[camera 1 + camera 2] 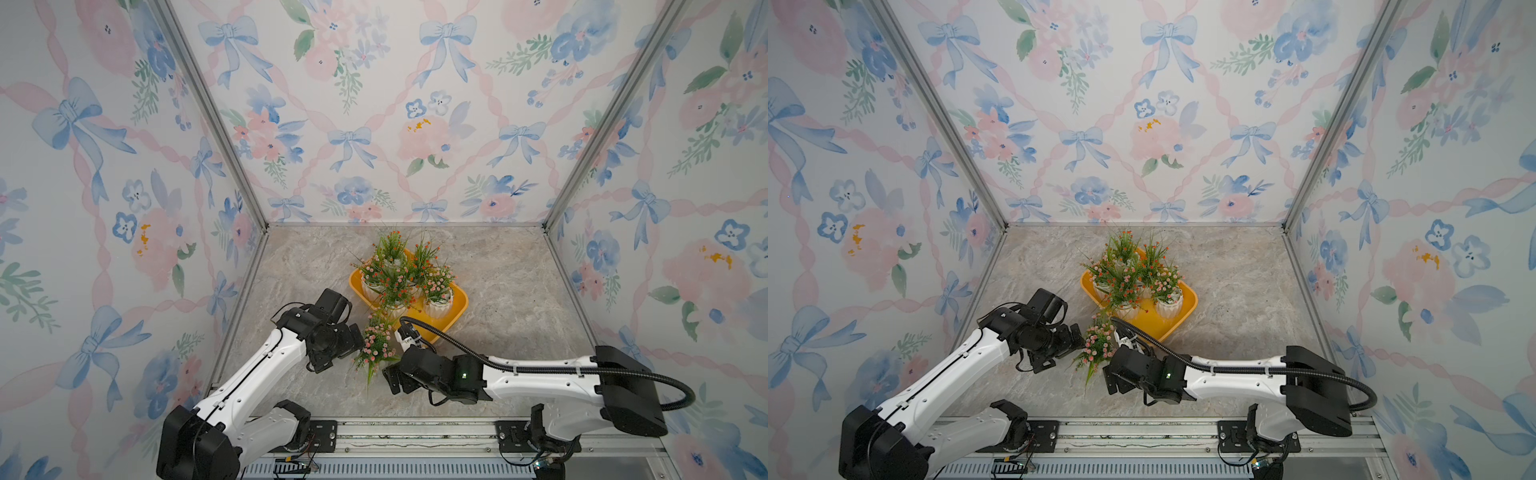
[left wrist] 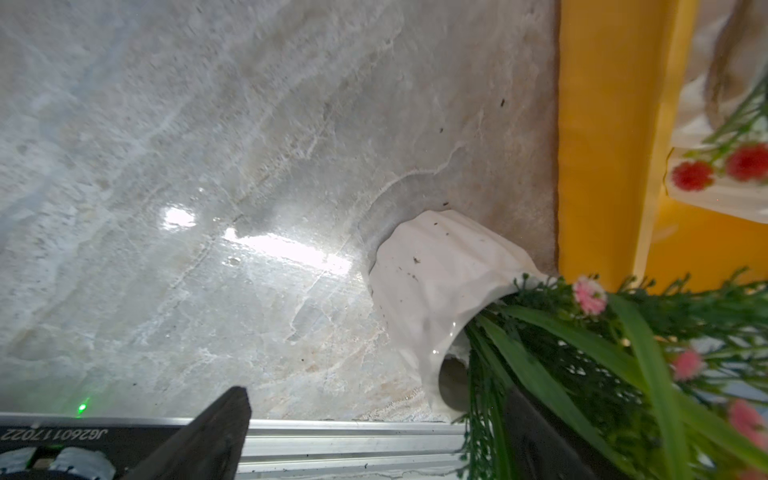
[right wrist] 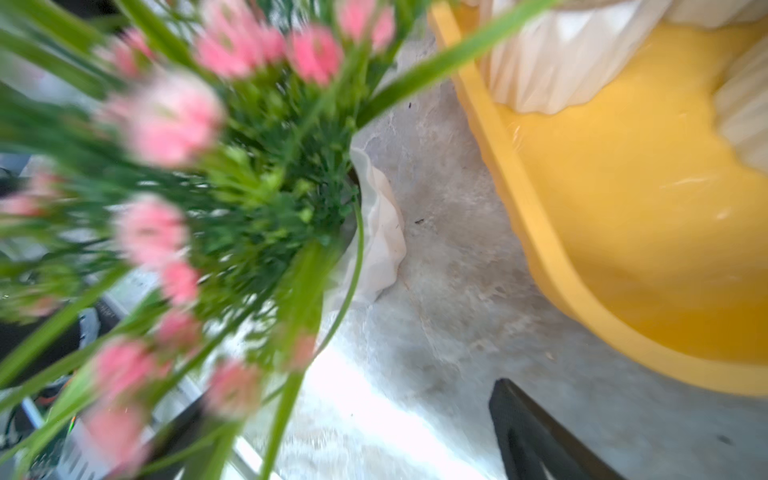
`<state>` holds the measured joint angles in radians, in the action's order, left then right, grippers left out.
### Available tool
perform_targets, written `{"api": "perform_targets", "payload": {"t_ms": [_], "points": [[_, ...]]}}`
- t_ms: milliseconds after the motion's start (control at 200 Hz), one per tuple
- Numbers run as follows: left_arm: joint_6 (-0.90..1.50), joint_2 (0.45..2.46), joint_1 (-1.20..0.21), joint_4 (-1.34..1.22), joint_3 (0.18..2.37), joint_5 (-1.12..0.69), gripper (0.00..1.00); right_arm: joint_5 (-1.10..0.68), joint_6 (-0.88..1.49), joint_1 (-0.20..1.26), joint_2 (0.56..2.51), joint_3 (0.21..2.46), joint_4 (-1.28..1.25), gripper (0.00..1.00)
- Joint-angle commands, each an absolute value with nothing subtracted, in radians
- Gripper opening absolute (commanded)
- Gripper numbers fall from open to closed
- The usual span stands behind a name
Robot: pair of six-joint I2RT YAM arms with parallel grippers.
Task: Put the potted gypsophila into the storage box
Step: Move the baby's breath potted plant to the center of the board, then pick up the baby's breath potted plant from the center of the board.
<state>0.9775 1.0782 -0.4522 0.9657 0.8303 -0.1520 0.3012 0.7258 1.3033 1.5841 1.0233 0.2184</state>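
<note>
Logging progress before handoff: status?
Left gripper open, right gripper open, both empty. Pink gypsophila pot tipped on table beside storage box; five pots inside. Tipped pot's foliage between grippers.

Five gypsophila pots (image 1: 395, 286) fill the yellow box (image 1: 456, 315); the sixth (image 1: 376, 347) (pink) lies tipped beside.

- The tabletop (image 1: 519, 291) is bare on both sides of the yellow box (image 1: 451, 322).
- Five plant pots (image 1: 436, 307) fill most of the box; only its near corner has room.
- A tipped pot (image 2: 436, 291) lies just beside the box, with its leaves sticking out.
</note>
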Motion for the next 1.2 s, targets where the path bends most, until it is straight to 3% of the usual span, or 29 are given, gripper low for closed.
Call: {"api": "perform_targets", "payload": {"t_ms": [0, 170, 320, 420, 755, 1200], "points": [[0.924, 1.028, -0.454, 0.967, 0.835, -0.064, 0.98, 0.304, 0.647, 1.269, 1.514, 1.078, 0.399, 0.97], [0.918, 1.011, -0.451, 0.965, 0.807, -0.077, 0.98, 0.299, 0.570, 1.164, 1.360, 1.074, 0.455, 0.97], [0.890, 1.012, -0.451, 0.964, 0.794, -0.070, 0.88, 0.198, 0.529, 0.990, 1.290, 1.119, 0.514, 0.97], [0.878, 1.008, -0.452, 0.951, 0.763, -0.114, 0.87, 0.135, 0.496, 0.904, 1.296, 1.200, 0.587, 0.97], [0.888, 0.976, -0.466, 0.810, 0.702, -0.222, 0.84, 0.028, 0.419, 0.813, 1.395, 1.295, 0.595, 0.97], [0.887, 1.050, -0.491, 0.741, 0.662, -0.170, 0.75, 0.012, 0.398, 0.773, 1.432, 1.346, 0.625, 0.97]]}}
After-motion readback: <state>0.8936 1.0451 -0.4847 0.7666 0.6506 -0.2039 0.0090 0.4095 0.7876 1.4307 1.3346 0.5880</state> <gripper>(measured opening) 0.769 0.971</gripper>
